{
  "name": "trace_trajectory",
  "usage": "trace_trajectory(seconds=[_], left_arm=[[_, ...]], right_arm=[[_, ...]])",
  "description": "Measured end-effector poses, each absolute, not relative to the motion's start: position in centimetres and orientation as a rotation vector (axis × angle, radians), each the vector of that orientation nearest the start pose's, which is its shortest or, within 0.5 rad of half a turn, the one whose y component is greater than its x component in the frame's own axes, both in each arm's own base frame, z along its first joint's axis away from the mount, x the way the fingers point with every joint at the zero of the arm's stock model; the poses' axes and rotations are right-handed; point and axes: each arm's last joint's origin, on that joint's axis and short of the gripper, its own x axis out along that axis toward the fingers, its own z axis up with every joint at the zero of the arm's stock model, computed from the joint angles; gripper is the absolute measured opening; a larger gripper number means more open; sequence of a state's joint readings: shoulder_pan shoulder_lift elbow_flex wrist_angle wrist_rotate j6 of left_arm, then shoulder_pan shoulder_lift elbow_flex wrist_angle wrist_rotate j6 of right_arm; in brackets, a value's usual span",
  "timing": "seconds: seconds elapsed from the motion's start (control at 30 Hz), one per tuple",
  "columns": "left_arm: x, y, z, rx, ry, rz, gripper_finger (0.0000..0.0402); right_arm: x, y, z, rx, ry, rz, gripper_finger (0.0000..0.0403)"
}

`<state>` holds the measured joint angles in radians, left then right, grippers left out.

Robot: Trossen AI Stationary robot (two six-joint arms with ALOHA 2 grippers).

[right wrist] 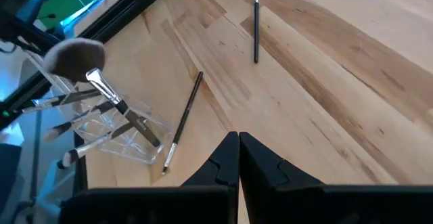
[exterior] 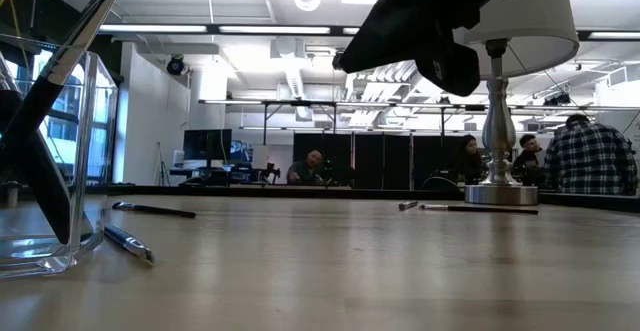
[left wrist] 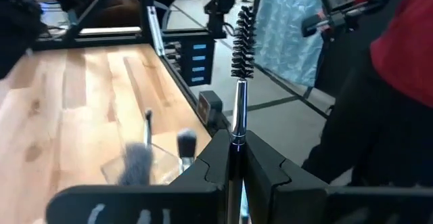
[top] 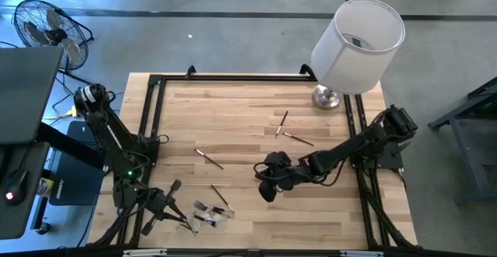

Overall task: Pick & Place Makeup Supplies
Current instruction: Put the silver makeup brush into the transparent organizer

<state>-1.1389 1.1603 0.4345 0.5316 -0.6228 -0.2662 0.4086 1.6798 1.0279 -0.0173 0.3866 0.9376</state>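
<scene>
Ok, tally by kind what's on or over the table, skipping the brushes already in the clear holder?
Loose brushes lying flat: 4
Brush held in the left fingers: 1
Clear holder: 1
Lamp: 1
Total: 7

brushes (top: 210, 158) on table (top: 248, 109), lamp (top: 353, 47) behind

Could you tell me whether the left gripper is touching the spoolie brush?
Touching: the left wrist view shows the left gripper shut on the spoolie brush.

No readable text, label or number anywhere
</scene>
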Motion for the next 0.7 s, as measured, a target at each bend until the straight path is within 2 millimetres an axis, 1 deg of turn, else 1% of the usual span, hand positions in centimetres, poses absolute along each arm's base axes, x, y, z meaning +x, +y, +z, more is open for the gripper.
trace_trajectory(seconds=[0.2,0.37,0.43,0.6,0.7], left_arm=[[10.6,-19.5,19.6,-0.077,0.228,-0.532,0.0015],[10.5,-19.6,19.4,-0.076,0.244,-0.586,0.0016],[10.5,-19.6,19.4,-0.081,0.243,-0.586,0.0029],[10.5,-19.6,19.4,-0.139,0.26,-0.578,0.008],[10.5,-19.6,19.4,-0.157,0.265,-0.576,0.0094]], right_arm=[[32.7,13.5,20.6,0.656,0.571,-0.255,0.0001],[32.8,13.5,20.6,0.668,0.565,-0.265,0.0001],[32.8,13.4,20.6,0.663,0.557,-0.278,0.0002],[32.8,13.3,20.7,0.65,0.547,-0.292,0.0001],[32.8,13.3,20.7,0.631,0.545,-0.291,0.0001]])
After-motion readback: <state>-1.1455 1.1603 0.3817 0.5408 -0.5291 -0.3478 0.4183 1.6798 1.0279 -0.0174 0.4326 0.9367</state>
